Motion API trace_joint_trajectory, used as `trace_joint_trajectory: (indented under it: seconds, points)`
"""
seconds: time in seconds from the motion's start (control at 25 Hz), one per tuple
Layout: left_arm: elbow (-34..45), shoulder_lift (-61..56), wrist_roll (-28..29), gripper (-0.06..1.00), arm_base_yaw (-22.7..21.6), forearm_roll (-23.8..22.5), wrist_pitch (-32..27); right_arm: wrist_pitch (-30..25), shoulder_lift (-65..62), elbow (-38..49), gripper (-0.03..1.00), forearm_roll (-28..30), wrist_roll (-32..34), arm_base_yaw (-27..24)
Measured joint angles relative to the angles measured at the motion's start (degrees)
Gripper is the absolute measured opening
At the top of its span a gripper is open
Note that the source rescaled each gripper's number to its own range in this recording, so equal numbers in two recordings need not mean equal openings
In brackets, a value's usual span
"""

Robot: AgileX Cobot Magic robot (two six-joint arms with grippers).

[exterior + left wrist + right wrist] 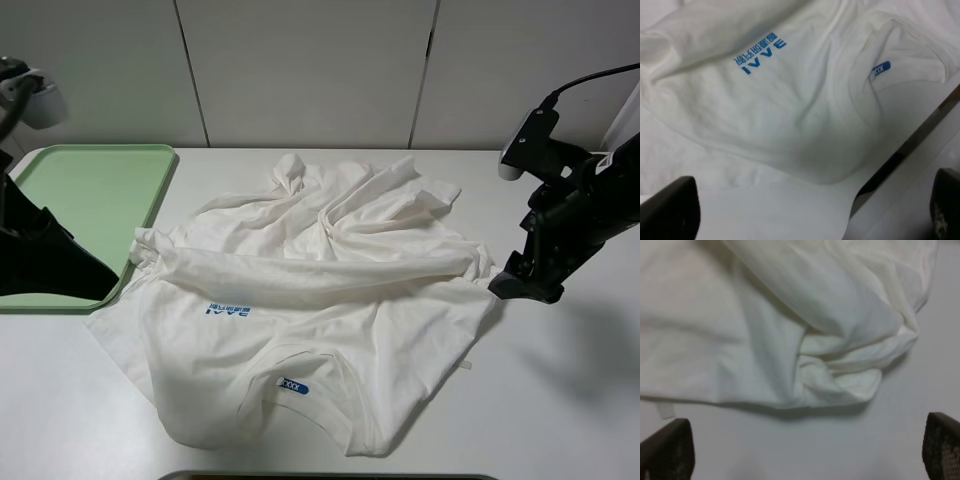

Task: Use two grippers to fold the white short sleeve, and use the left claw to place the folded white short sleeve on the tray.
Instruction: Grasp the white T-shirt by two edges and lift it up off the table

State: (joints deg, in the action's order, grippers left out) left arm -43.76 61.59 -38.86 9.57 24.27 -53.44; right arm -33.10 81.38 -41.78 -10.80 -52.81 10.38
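Claws first: left claw (807,220) has its fingers (667,210) spread wide with nothing gripped. White cloth and bare table show in the gap between them. In the high view, left claw (85,275) sits over the near right part of the tray (90,190), pointing toward the shirt's left side. Right claw (805,460) is also spread wide, fingers (665,450) apart with only bare table between them. A bunched sleeve lump (850,375) lies just ahead of it, not touched. From above, right claw (525,280) is well above the table, just beside the shirt's right edge.

The white short sleeve (330,300) lies crumpled on the white table (560,400), between the two claws. A long fold runs across its middle, and the far half is heaped and wrinkled. Blue chest lettering (230,310) and blue neck label (292,386) face up on the near half. Both also show in the left wrist view, lettering (760,55) and label (880,69). A knotted bit of the shirt's left side (148,240) meets the tray's right rim; touching or overlapping, cannot tell. The pale-green tray sits at the far left of the table with no shirt in it. A small pale strip (463,368) lies just beside the shirt's near right hem.
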Motion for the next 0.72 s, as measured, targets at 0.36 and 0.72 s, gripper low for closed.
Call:
trace_joint_trajectory:
  seconds: [0.36, 0.72]
  points:
    - [0.00, 7.61, -2.20, 0.91, 0.00, -0.89, 3.07, 8.72, 4.79, -0.07, 1.00, 8.79, -0.06, 8.41]
    - [0.00, 10.01, -2.33, 0.91, 0.00, -3.93, 2.95, 16.31, 8.18, -0.07, 1.00, 14.78, 0.11, 11.81]
